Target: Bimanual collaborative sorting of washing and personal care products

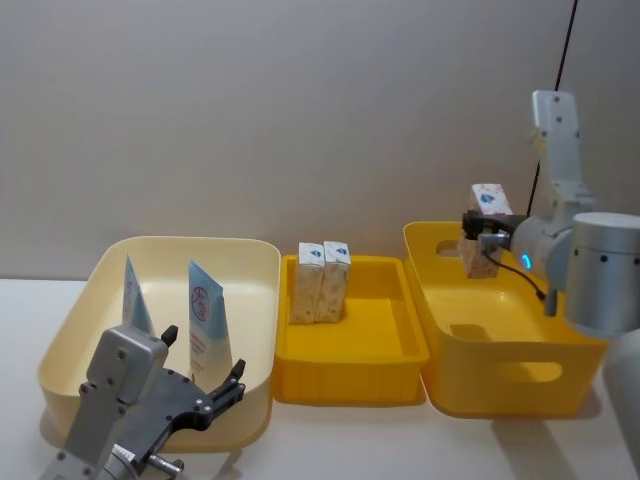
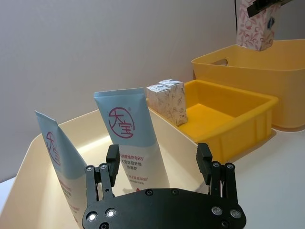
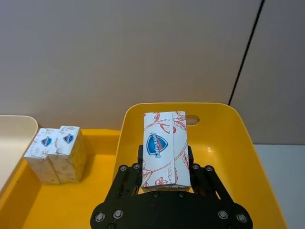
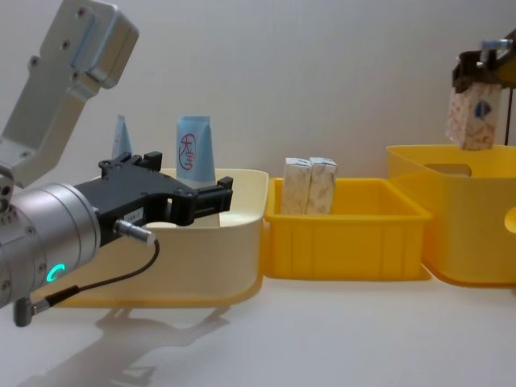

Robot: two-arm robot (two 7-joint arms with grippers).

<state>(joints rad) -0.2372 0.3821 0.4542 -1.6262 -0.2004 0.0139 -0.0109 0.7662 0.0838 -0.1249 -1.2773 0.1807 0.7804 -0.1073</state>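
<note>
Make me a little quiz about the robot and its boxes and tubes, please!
1. True or false: the right gripper holds a carton above the tall yellow bin.
2. How many tubes stand in the cream bin? A one, B two, C four.
3. Fill the gap: the left gripper has its jaws ____.

Key: 1 true. 2 B. 3 open.
</note>
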